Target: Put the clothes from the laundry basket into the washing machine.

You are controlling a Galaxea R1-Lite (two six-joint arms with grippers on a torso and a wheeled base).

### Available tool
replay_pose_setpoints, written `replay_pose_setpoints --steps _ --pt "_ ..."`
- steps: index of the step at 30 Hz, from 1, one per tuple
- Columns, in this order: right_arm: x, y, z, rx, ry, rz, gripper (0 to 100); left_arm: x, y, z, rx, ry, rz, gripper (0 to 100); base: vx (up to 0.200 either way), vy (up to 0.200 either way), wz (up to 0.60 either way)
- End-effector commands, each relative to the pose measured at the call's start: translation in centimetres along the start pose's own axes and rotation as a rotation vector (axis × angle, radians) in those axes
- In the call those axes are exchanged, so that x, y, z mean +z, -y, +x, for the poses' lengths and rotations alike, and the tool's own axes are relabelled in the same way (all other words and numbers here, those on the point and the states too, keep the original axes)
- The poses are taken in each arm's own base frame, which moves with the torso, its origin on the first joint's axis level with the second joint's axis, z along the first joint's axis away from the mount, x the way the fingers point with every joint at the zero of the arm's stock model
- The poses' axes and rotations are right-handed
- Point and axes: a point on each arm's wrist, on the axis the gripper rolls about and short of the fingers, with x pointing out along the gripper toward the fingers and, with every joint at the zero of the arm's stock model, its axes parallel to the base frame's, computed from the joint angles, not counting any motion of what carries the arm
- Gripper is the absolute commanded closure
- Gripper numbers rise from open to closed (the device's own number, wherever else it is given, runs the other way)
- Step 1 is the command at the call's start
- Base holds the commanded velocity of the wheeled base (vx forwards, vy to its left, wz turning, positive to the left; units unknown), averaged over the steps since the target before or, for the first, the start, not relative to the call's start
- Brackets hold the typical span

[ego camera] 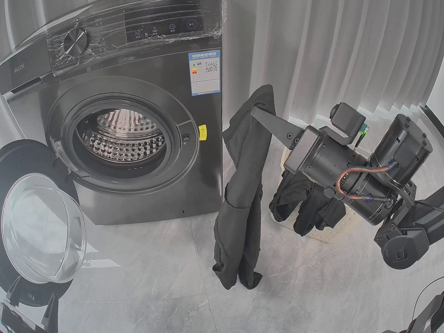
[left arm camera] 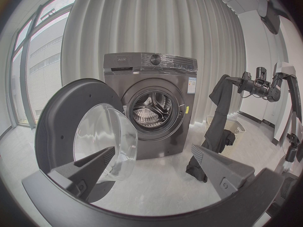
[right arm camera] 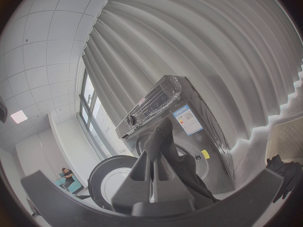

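Right hand [ego camera: 254, 111] pinching dark garment [ego camera: 243, 181] aloft beside washing machine [ego camera: 152, 72]; left hand [left arm camera: 152, 148] wide

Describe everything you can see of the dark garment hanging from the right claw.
The dark garment is soft, creased fabric, long and limp. The right claw is shut on its top end, so it hangs down between the washing machine and the laundry basket. Its bottom end reaches the floor or nearly so.

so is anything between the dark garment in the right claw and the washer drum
Nothing visible. The long dark garment hangs from the right claw beside the grey front-loading washing machine; its round glass door stands wide open, steel drum mouth unblocked.
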Motion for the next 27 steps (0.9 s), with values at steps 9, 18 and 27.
replay_pose_setpoints --steps 9,18,27 --pt "-1.2 -0.9 -0.4 0.02 -0.045 -0.025 100 -0.5 0.0 0.0 -0.007 -0.001 0.01 0 0.0 0.0 0.0" --pt "-1.7 -1.4 -1.6 0.019 -0.078 -0.181 100 2.0 0.1 -0.5 -0.029 0.086 -0.003 0 0.0 0.0 0.0" --pt "-1.3 -1.4 -1.7 -0.036 -0.051 -0.212 100 9.6 0.6 1.1 -0.237 0.001 0.006 0 0.0 0.0 0.0"
